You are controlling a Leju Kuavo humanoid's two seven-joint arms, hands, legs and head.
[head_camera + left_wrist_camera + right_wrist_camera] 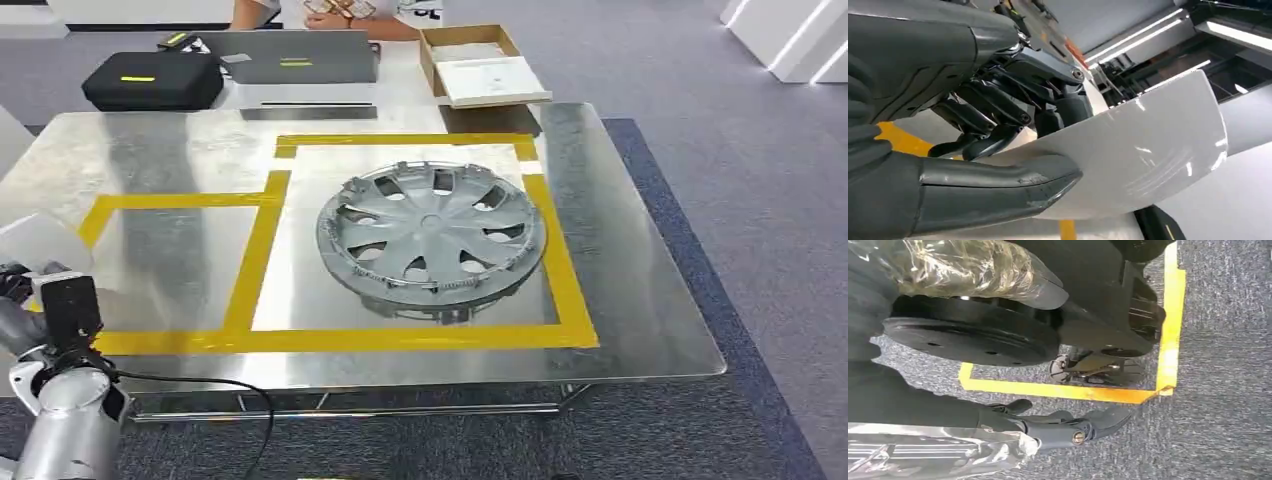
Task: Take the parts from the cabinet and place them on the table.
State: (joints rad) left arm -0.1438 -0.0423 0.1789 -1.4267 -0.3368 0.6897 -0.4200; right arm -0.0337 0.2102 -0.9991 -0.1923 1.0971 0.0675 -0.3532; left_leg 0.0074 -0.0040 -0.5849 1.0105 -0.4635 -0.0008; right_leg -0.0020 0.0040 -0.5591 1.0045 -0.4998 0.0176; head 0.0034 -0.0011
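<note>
My left hand [998, 125] grips white curved panel [1148, 150], thumb under, fingers over. Set flat in taped square at 9 o'clock of hubcap [432, 232] on tabletop [640, 300]. Right hand [1068, 427] hangs empty, fingers loosely apart.

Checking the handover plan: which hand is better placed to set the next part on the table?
Left. The left hand already grips a white curved panel beside the table's smaller taped box. The right hand hangs over the carpet, holding nothing.

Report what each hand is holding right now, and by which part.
The left hand holds a white curved panel by one edge, thumb on one face, fingers on the other. The right hand hangs over the floor, holding nothing.
</note>
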